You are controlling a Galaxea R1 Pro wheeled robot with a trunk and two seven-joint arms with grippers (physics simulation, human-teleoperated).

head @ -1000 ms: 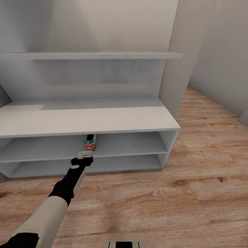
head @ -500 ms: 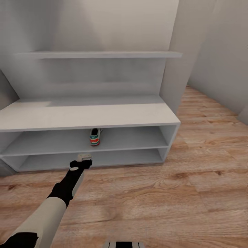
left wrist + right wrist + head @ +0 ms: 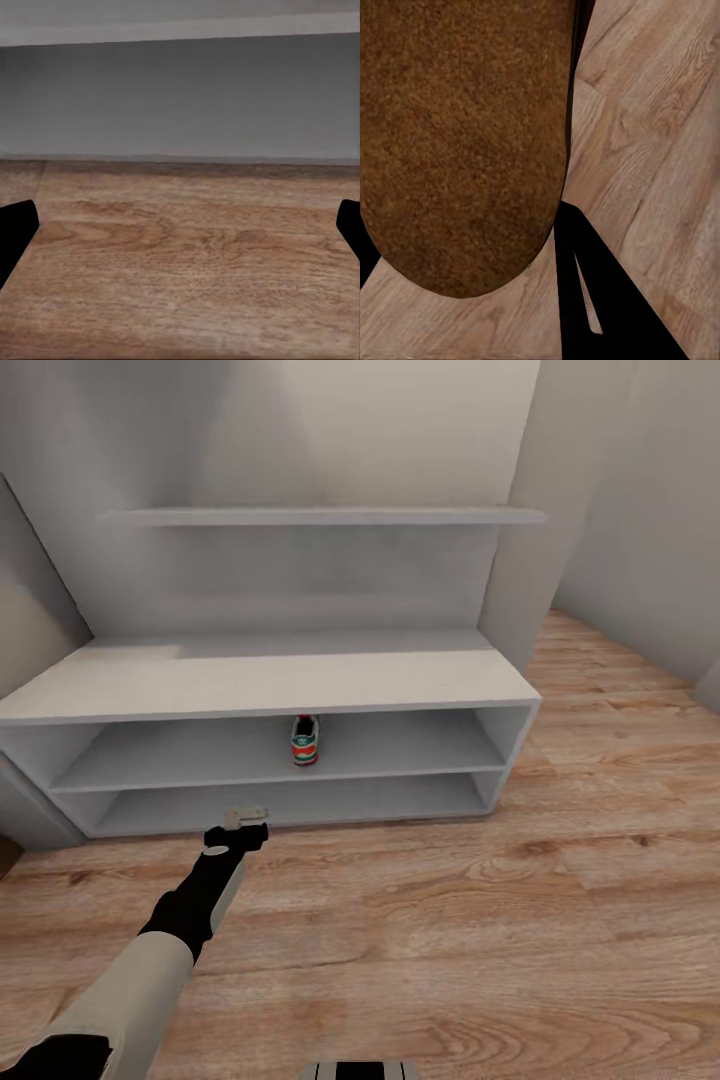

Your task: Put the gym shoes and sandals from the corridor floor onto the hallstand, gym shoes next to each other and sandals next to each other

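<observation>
The pale grey hallstand [image 3: 270, 682] stands against the wall ahead. One gym shoe [image 3: 305, 740], white with green and red-orange, sits on its upper shelf tier, near the middle. My left gripper [image 3: 245, 818] hangs over the corridor floor [image 3: 500, 920] just in front of the lower tier; its black fingertips [image 3: 15, 232] are spread wide with nothing between them. Close up in the right wrist view, a brown sandal [image 3: 457, 135] shows its grainy sole, and my right gripper [image 3: 472, 251] is shut on it, with a black finger [image 3: 600, 307] beside it.
Grey walls flank the hallstand, with a corner column [image 3: 525, 560] at its right end. Wood flooring runs on past it to the right. The floating shelf [image 3: 320, 516] juts out above the bench top.
The view has backed away and turned left, so the hallstand looks smaller and sits further right. My left gripper now hangs farther from the shelves. The gym shoe stays on its tier.
</observation>
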